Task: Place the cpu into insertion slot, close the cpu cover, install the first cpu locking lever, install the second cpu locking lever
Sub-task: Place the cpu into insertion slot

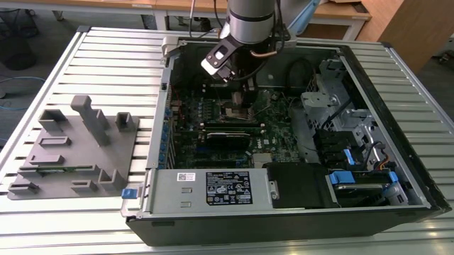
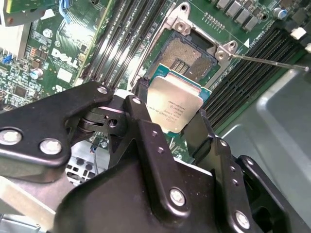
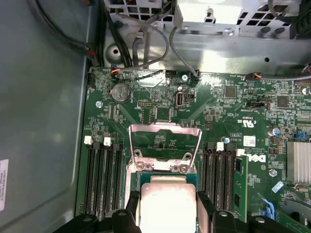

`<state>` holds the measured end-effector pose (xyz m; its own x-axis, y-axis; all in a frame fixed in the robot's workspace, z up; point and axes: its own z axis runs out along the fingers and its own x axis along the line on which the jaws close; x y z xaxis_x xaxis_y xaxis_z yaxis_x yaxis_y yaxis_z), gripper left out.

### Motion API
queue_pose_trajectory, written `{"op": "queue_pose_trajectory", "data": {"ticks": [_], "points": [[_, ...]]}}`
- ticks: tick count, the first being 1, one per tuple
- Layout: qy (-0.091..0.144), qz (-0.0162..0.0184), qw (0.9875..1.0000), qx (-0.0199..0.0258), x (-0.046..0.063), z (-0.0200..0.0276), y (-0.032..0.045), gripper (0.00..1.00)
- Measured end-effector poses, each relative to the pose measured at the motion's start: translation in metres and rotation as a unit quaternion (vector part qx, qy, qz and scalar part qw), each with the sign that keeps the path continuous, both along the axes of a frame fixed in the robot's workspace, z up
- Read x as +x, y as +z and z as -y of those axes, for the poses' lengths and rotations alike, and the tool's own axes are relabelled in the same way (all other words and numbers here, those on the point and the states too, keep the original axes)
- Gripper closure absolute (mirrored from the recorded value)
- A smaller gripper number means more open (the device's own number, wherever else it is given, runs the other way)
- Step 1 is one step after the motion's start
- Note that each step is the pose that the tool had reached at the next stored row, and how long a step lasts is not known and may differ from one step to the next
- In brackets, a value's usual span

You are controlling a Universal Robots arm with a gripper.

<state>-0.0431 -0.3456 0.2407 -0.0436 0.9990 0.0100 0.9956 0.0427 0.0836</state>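
Gripper: the gripper (image 2: 170, 116) was pinching the cpu (image 2: 176, 104) by two opposite edges. Its fingers (image 2: 141, 116) stayed off the silvery top, probably to spare the chip's faces.
Cpu: it hung just above the near edge of the insertion slot (image 2: 187, 58), overlapping it in part and not seated. Whether it touched the rim could not be told.
Insertion slot: it lay open with its dark contact field bare, set in the green board between banks of long black memory slots (image 3: 102, 179).
Cpu cover: the cpu cover (image 3: 165, 128) stood swung up at the side of the socket away from the gripper, leaving room for the chip to come down.
Lever: a thin metal lever (image 2: 267, 60) lay swung out sideways, apparently released so the cover could stand open.
Setting: the arm (image 1: 248, 21) reached down into an open computer case (image 1: 284, 228) on a slatted tabletop (image 1: 106, 58). A grey fixture (image 1: 71, 143) sat beside the case, on the exterior view's left.
Progress: by my judgement placing was under way, with the cover not yet closed and the levers not yet installed.
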Motion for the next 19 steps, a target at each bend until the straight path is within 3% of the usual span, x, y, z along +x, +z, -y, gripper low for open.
{"op": "queue_pose_trajectory", "data": {"ticks": [19], "points": [[0.0,0.0,1.0,0.0,-0.0009,0.0,-0.0042,0.46]]}}
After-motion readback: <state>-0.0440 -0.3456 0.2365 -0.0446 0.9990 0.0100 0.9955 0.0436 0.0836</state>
